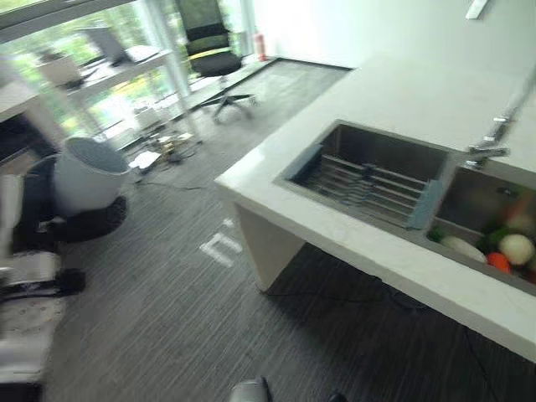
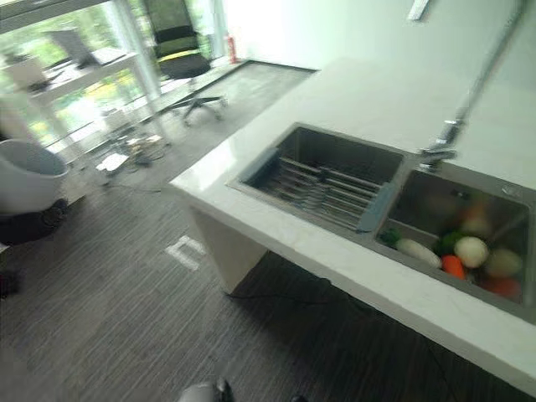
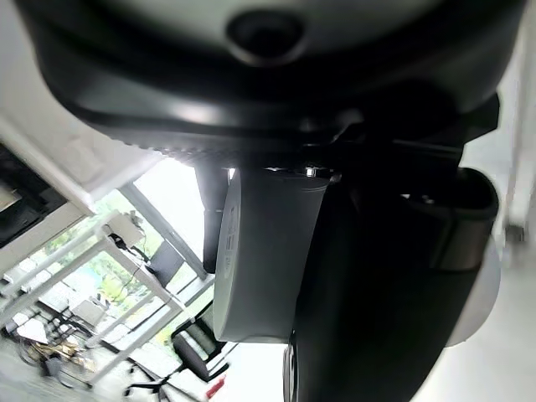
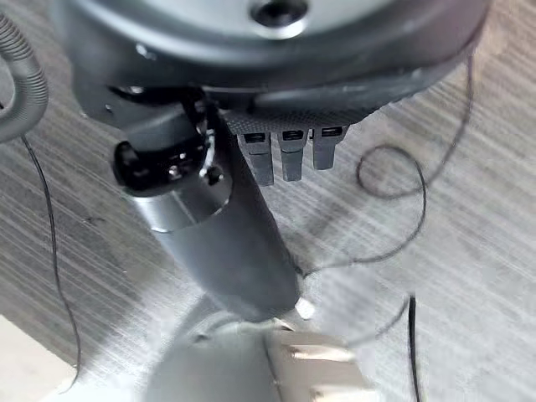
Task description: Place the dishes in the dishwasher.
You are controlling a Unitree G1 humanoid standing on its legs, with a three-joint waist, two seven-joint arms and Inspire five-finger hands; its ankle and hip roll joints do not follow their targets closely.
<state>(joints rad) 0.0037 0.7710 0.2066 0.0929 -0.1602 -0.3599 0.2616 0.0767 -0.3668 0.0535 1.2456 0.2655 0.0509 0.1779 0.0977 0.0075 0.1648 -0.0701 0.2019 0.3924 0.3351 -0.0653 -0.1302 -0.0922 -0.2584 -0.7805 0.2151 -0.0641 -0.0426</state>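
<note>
Facing counter [image 1: 394,92] edge, grey floor [image 1: 167,310] alongside

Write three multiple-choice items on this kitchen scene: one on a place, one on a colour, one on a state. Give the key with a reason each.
1. Where do the vegetables lie?
A. In the right sink basin
B. On the floor
C. On the counter top

2. What colour is the counter?
A. Black
B. White
C. Red

3. What is the state of the left sink basin?
A. Brimful of plates
B. Covered by a lid
C. Holds a wire rack, no dishes seen

Key: 1 A, the vegetables sit in the right sink basin. 2 B, the counter is white. 3 C, a wire rack lies in the left sink basin.
</note>
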